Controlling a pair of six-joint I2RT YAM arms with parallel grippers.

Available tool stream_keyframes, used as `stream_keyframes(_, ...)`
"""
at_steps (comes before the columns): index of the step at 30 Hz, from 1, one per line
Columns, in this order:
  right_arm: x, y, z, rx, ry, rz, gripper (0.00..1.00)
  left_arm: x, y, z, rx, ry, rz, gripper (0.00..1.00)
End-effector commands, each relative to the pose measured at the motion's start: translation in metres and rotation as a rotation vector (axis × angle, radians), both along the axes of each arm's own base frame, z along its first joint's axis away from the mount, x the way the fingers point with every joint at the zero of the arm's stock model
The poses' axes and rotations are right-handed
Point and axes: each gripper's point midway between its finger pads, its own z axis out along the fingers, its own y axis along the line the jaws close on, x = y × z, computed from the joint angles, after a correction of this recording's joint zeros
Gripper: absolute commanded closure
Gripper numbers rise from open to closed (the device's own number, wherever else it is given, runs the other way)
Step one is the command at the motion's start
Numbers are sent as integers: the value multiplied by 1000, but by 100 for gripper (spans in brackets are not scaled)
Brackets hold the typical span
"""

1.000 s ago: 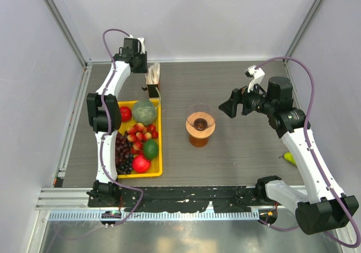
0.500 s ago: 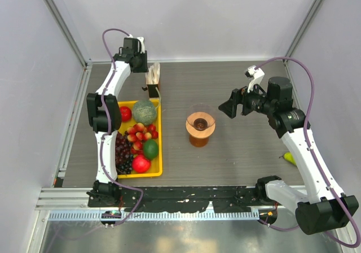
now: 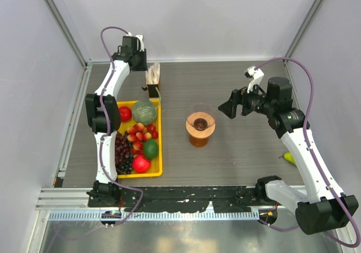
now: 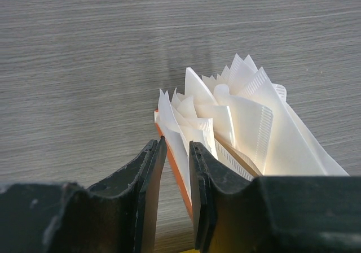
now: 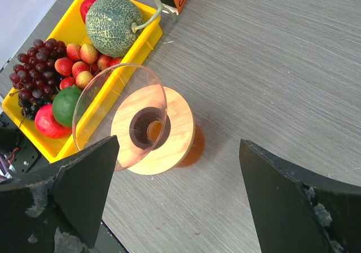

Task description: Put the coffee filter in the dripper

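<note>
1. Left gripper (image 4: 176,145) is at the upright filter bundle (image 4: 254,134), far-left on the table (image 3: 237,89), just behind the yellow tray (image 3: 159,145).
2. Its jaws stand a narrow gap apart. The outermost coffee filter (image 4: 172,131) and the orange edge of the box (image 4: 183,188) sit in that gap. I can't tell whether the jaws are actually pinching the paper.
3. The filter is in the bundle, not lifted clear of it.
4. The dripper (image 3: 193,130) is mid-table, upright on the glass jug (image 3: 198,142) of amber liquid. Its clear cone bowl has nothing in it.
5. Right gripper (image 5: 179,144) has its jaws spread wide and holds nothing. It hovers to the right of the dripper, pointed at it, not touching.
6. The tray holds a melon (image 3: 145,112), grapes (image 3: 122,151) and other fruit. A pear (image 3: 289,158) lies near the right edge.
</note>
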Motion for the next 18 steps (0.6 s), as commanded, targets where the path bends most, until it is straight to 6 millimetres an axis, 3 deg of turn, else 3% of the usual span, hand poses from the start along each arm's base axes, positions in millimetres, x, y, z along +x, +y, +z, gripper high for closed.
stream_keyframes(1, 3, 3, 15, 21, -56, 12, 5, 6, 3, 59, -1, -138, 8, 68)
stream_keyframes(18, 4, 1, 15, 22, -52, 3, 6, 3, 1, 31, 0, -76, -9, 66)
